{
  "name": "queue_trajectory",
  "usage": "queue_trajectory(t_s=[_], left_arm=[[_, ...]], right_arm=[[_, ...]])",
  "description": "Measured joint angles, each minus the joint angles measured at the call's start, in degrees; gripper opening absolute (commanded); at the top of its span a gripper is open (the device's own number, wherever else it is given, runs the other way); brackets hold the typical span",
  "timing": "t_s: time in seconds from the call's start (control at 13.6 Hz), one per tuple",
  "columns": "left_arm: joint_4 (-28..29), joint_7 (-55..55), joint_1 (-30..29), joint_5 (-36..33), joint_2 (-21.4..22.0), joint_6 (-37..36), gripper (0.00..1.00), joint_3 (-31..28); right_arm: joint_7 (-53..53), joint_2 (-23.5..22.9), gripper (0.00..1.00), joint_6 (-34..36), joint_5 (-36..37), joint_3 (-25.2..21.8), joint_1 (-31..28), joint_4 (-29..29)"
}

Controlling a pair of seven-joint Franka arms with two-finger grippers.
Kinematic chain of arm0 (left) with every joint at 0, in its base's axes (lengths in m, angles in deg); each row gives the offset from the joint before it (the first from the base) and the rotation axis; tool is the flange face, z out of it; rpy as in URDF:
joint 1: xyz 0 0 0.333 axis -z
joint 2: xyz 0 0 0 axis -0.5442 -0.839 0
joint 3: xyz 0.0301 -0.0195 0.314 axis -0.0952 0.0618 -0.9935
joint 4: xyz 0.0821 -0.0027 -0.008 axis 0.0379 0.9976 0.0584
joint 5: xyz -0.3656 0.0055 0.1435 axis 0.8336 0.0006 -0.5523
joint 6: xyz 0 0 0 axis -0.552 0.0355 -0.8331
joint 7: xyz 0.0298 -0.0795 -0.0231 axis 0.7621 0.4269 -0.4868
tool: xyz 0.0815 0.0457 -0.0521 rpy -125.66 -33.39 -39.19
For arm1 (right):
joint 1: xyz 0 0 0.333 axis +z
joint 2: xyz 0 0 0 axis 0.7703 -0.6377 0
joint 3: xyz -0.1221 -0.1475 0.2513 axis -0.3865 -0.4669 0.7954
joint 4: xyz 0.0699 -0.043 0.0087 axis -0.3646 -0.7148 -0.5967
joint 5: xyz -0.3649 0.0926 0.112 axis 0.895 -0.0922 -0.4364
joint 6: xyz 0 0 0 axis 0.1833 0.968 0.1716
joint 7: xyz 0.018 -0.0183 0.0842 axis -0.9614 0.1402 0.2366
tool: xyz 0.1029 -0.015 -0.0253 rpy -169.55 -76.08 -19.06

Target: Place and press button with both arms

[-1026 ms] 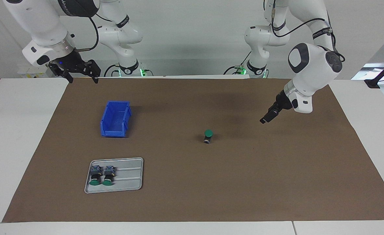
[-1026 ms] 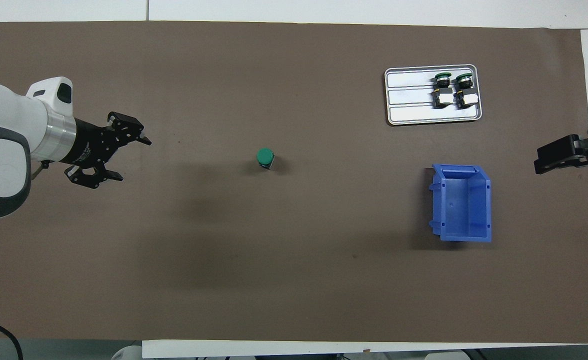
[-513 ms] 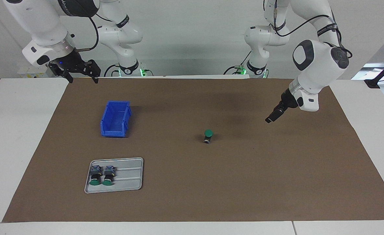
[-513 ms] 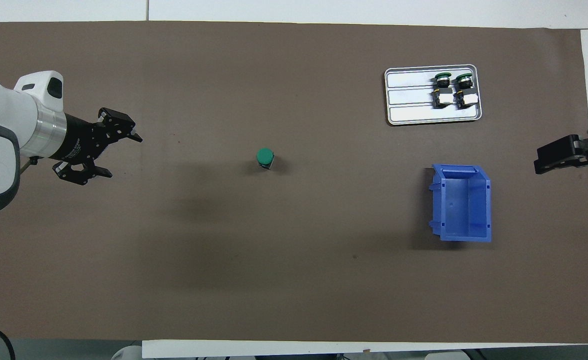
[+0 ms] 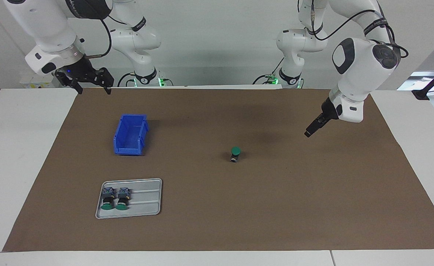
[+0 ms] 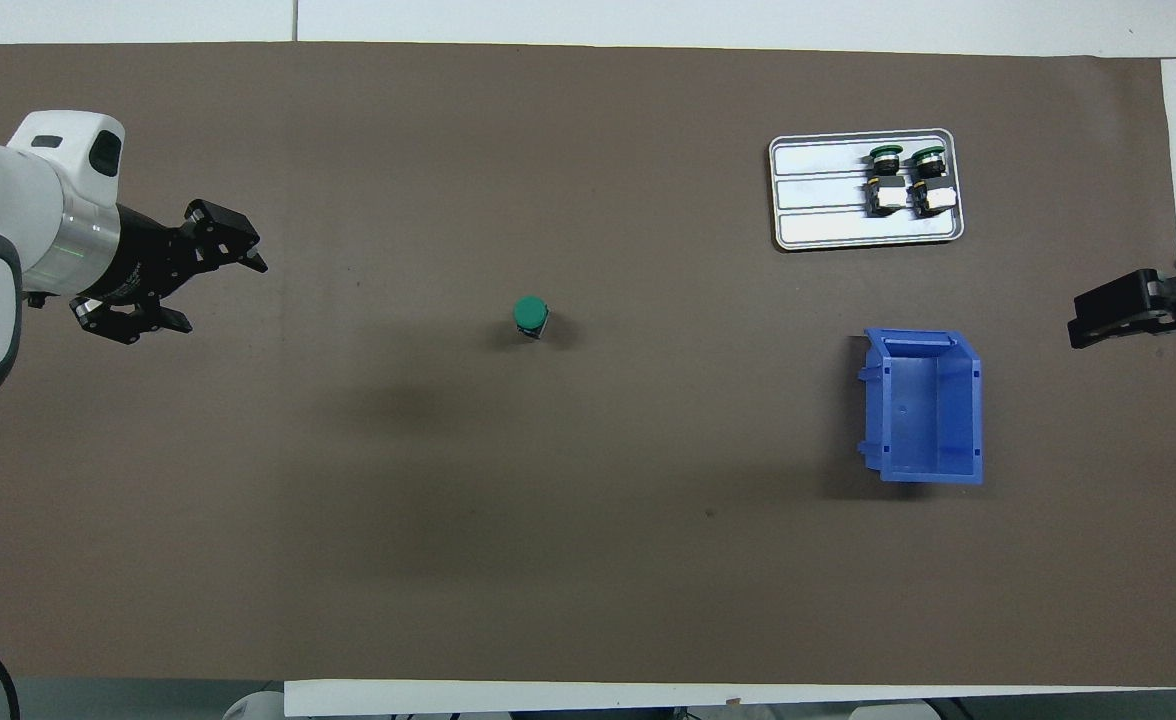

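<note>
A green-capped button (image 5: 235, 153) (image 6: 530, 315) stands upright on the brown mat near the table's middle, with nothing touching it. My left gripper (image 5: 307, 133) (image 6: 220, 297) hangs open above the mat toward the left arm's end, well apart from the button, its fingers empty. Over the middle of the mat's edge at the right arm's end, my right gripper (image 5: 94, 90) (image 6: 1083, 322) is raised and open, holding nothing. That arm waits.
A blue bin (image 5: 130, 135) (image 6: 923, 405) sits empty toward the right arm's end. Farther from the robots than the bin lies a metal tray (image 5: 147, 199) (image 6: 818, 200) with two more green buttons (image 5: 115, 199) (image 6: 908, 180) lying on it.
My left gripper has drawn back from the button toward the left arm's end of the table, staying open. The button and the right arm have not moved.
</note>
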Motion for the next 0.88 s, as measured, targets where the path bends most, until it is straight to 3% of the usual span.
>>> queue_trajectory(t_s=[0.66, 0.88], left_arm=[[-3.13, 1.67, 3.33, -3.32, -0.73, -0.52, 1.00, 0.17], [-3.12, 1.83, 6.32, -3.32, -1.10, -0.60, 0.95, 0.25]], right_arm=[[0.00, 0.00, 0.99, 0.00, 0.00, 0.00, 0.00, 0.00], [0.00, 0.00, 0.99, 0.00, 0.00, 0.00, 0.00, 0.00]])
